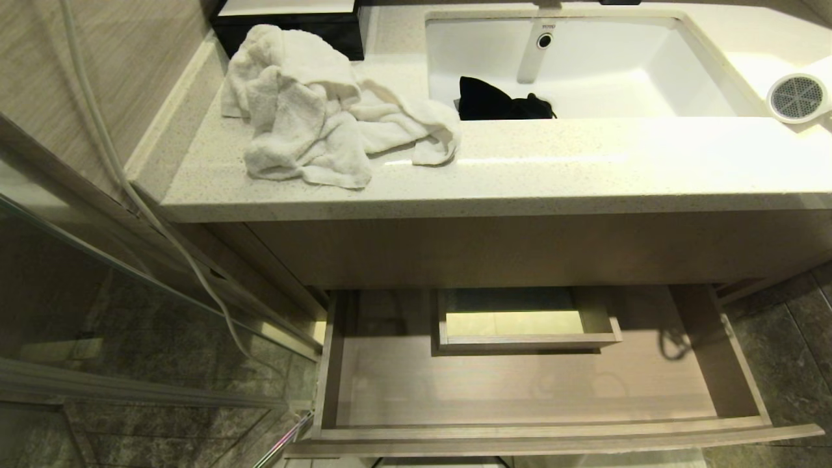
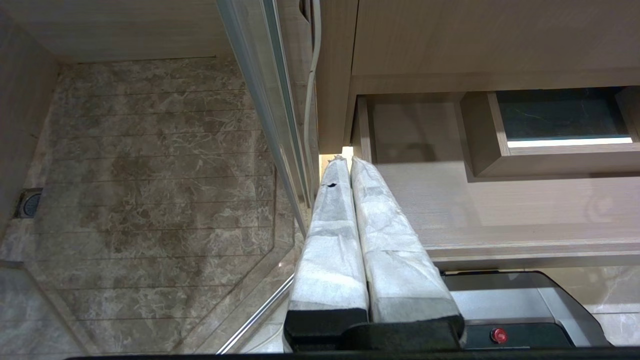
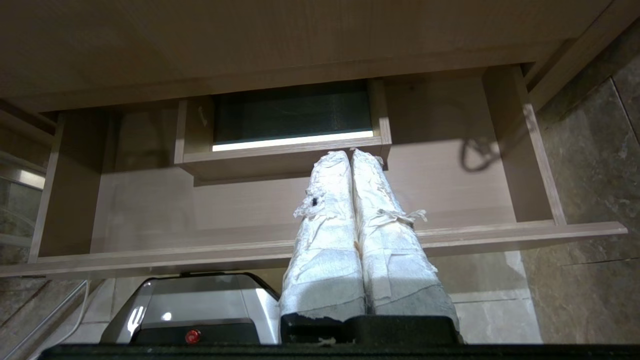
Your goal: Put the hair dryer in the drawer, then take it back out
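Dryer (image 1: 798,97) on counter (image 1: 585,169), far from tools; drawer (image 1: 520,383) open.

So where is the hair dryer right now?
In the head view, the hair dryer lies on the countertop at the far right edge of the frame, just right of the sink, not in the open drawer below.

Hair dryer (image 1: 801,97) cut off by head view's right edge: only round grille end and a bit of white body show, cord unseen. Black cloth (image 1: 504,103) in sink (image 1: 689,71) partly hidden behind counter (image 1: 520,169) front lip. Black box (image 1: 292,26) cropped at top edge. Drawer (image 1: 539,429) back hidden under counter cabinet.
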You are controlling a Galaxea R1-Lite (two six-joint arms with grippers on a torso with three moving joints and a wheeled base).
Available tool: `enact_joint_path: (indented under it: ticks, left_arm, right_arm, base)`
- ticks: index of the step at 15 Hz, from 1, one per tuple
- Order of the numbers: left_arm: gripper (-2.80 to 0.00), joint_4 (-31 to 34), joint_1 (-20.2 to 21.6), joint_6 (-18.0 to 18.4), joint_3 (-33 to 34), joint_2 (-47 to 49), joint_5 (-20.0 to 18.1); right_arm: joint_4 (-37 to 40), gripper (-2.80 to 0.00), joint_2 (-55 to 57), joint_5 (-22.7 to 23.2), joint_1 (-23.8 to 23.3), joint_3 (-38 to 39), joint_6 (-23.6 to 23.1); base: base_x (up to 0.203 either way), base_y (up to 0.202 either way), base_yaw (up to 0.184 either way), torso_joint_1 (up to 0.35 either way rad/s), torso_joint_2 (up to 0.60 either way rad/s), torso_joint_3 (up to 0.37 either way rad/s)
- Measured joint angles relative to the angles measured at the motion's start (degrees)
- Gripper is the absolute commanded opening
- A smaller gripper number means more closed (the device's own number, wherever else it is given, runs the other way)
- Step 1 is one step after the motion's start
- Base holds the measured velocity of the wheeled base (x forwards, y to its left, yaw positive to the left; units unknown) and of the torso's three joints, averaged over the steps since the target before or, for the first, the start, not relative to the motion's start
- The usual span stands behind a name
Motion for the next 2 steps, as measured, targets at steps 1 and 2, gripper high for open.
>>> enact_joint_path:
  ticks: [1,2]
  left_arm:
    - [-2.8,0.0,0.0,0.0,0.0,0.0,0.01]
    - [-2.8,-0.02,0.0,-0.02,0.0,0.0,0.01]
  right_arm:
    - [-0.02,-2.8,0.0,0.0,0.0,0.0,-0.04]
    - [-0.02,-2.8,0.0,0.0,0.0,0.0,-0.04]
  base:
    - [0.0,0.0,0.0,0.0,0.0,0.0]
    - [0.0,0.0,0.0,0.0,0.0,0.0]
